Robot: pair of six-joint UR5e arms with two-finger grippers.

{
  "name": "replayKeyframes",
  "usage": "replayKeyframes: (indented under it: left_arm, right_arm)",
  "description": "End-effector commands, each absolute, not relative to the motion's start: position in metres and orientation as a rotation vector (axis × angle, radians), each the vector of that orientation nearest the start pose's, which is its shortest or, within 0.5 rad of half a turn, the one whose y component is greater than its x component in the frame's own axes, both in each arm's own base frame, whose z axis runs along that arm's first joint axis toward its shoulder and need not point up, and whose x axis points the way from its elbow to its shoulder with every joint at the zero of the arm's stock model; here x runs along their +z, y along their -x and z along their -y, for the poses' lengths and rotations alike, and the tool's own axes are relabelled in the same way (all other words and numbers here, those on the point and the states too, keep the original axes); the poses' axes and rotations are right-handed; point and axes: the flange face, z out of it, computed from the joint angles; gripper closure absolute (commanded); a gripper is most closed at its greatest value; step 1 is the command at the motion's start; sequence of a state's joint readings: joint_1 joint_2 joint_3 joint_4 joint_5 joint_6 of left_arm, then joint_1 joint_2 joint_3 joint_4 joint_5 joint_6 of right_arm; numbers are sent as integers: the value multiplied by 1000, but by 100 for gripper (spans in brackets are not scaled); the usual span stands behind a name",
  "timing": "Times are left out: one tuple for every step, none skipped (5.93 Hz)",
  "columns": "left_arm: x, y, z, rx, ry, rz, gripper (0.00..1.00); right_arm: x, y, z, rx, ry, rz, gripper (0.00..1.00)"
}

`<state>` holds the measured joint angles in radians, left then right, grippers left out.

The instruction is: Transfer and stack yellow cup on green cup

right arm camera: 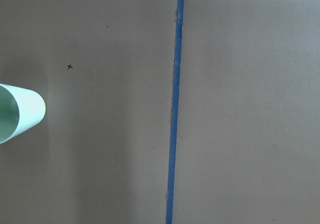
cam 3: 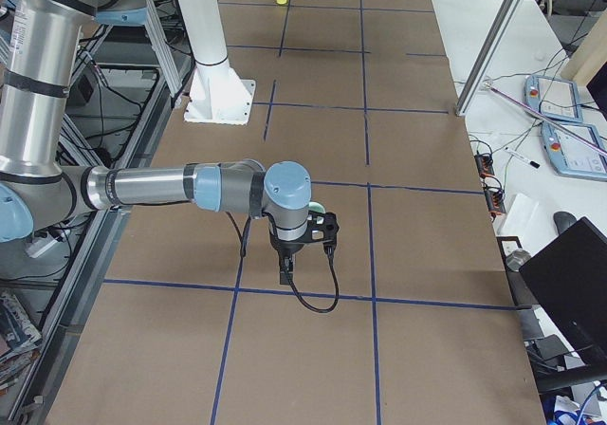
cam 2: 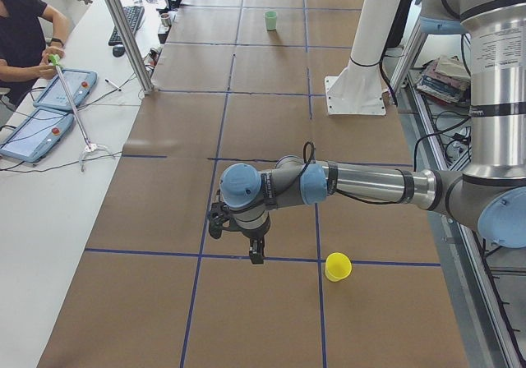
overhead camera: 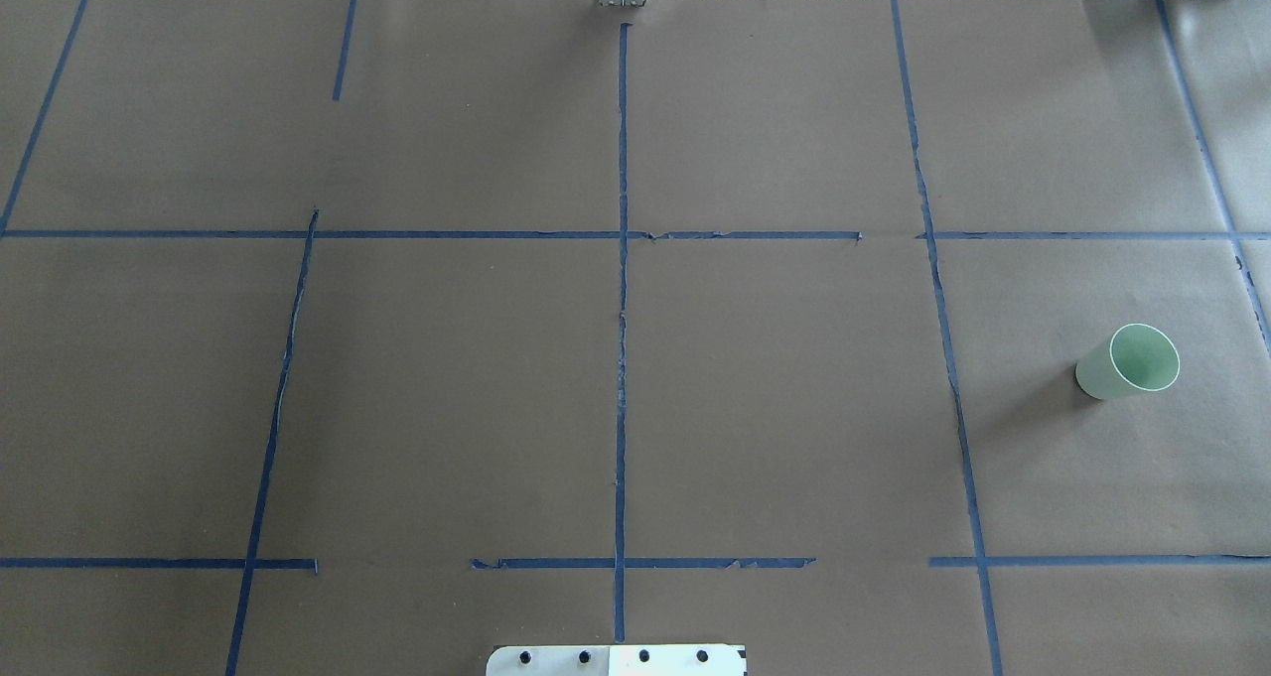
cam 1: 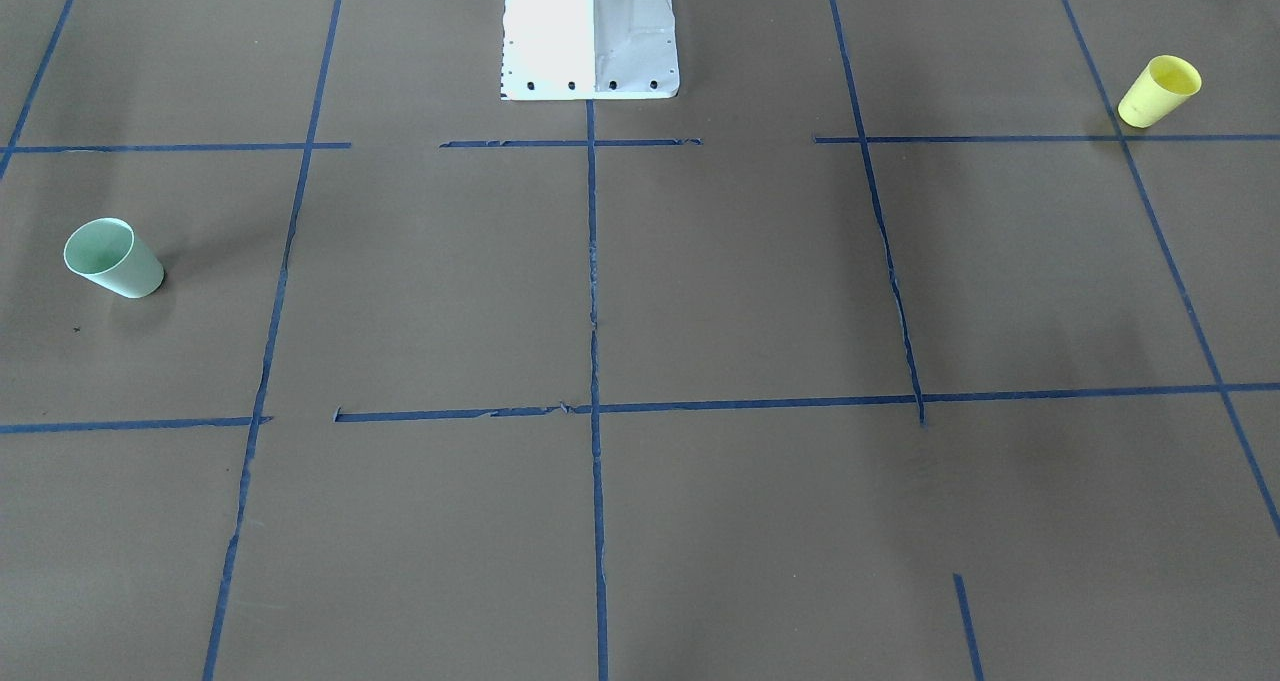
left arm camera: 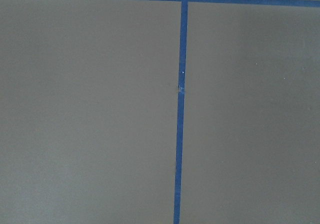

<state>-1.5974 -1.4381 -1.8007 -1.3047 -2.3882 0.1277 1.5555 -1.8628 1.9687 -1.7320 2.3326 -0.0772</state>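
The yellow cup (cam 1: 1160, 90) stands upright on the brown paper near the robot's left end of the table; it also shows in the exterior left view (cam 2: 337, 267). The green cup (cam 1: 112, 258) stands upright near the right end, and shows in the overhead view (overhead camera: 1129, 361) and at the right wrist view's left edge (right arm camera: 17, 116). My left gripper (cam 2: 237, 241) hangs above the table beside the yellow cup, apart from it. My right gripper (cam 3: 305, 248) hangs near the green cup and mostly hides it. I cannot tell whether either gripper is open or shut.
The white robot base (cam 1: 590, 26) stands at the table's robot side. Blue tape lines (overhead camera: 622, 259) grid the brown paper. An operator (cam 2: 20, 39) sits at a white side table with tablets (cam 2: 37, 130). A metal post (cam 2: 123, 31) stands at that edge.
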Motion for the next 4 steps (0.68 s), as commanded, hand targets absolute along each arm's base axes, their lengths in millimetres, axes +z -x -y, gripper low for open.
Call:
replayKeyframes:
  left_arm:
    - [623,73,425,36,72,-814,0]
    - [618,72,426,45,60,-806,0]
    - [621,72,426,38,68,-807,0]
    - [618,72,424,43,60,-809,0]
  right_arm:
    - [606,-52,363,-78,39,785,0]
    - [606,-51,363,-79,39,791,0]
    - [606,-51,363,-80,39,791,0]
    - [606,-51,363,-82,37,793,0]
